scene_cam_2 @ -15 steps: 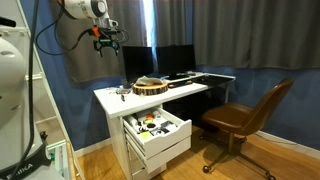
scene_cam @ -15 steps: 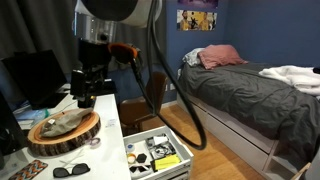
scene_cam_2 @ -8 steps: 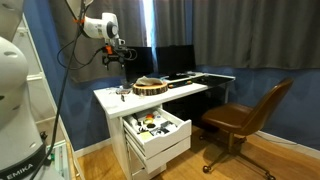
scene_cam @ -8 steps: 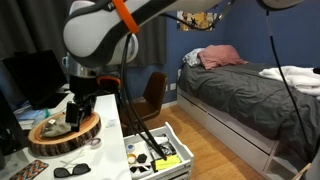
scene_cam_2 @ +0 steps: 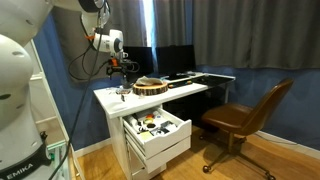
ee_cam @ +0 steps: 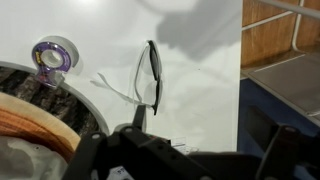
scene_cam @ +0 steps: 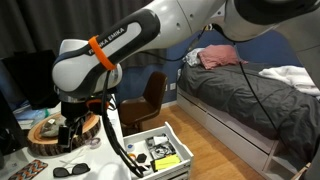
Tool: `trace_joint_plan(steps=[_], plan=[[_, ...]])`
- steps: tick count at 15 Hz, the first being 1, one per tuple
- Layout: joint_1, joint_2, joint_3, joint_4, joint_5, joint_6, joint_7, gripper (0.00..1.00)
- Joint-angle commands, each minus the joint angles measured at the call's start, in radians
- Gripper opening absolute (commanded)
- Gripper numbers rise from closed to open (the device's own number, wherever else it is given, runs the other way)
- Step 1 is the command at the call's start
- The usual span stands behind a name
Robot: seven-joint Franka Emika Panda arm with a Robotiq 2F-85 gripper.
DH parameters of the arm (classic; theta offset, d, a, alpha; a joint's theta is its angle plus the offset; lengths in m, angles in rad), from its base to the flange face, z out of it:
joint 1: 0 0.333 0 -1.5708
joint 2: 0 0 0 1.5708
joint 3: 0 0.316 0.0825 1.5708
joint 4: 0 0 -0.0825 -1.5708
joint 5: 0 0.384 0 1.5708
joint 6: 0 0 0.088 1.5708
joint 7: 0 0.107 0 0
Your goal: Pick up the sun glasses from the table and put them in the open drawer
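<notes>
The sun glasses [scene_cam: 72, 171] lie on the white table [scene_cam: 106, 160] near its front end, beside the round wood slab [scene_cam: 48, 133]. In the wrist view they show as a thin black folded pair [ee_cam: 150, 75] on the table [ee_cam: 200, 70]. My gripper [scene_cam: 68, 132] hangs a hand's length above the table, over the slab's edge and short of the glasses. Its fingers [ee_cam: 190, 165] are spread and hold nothing. The gripper also shows in an exterior view [scene_cam_2: 122, 76]. The open drawer [scene_cam: 157, 152] is pulled out below the table, full of small items; it also shows in an exterior view [scene_cam_2: 156, 125].
A tape roll [ee_cam: 55, 55] sits by the slab [ee_cam: 35, 105]. A flat dark patterned object [scene_cam: 24, 170] lies next to the glasses. Monitors [scene_cam_2: 170, 60] stand at the table's back. A brown chair [scene_cam_2: 245, 115] and a grey bed [scene_cam: 240, 100] are nearby.
The arm has swung down and toward the table's front end. My gripper has dropped from well above the slab to a hand's length over the table near the glasses.
</notes>
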Motion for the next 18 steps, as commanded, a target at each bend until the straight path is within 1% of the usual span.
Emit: trace_joint_plan(steps=[1, 2, 5, 10, 13, 18], plan=[[0.044, 0.144, -0.008, 0.174, -0.067, -0.093, -0.122, 1.00], [0.019, 0.068, -0.004, 0.067, -0.031, -0.036, -0.061, 1.00], [0.033, 0.131, -0.004, 0.131, -0.046, -0.059, -0.108, 1.00], [0.034, 0.137, -0.005, 0.153, -0.046, -0.072, -0.117, 1.00], [0.055, 0.190, -0.038, 0.215, -0.101, -0.085, -0.156, 1.00], [0.078, 0.307, -0.071, 0.327, -0.177, -0.055, -0.251, 1.00]])
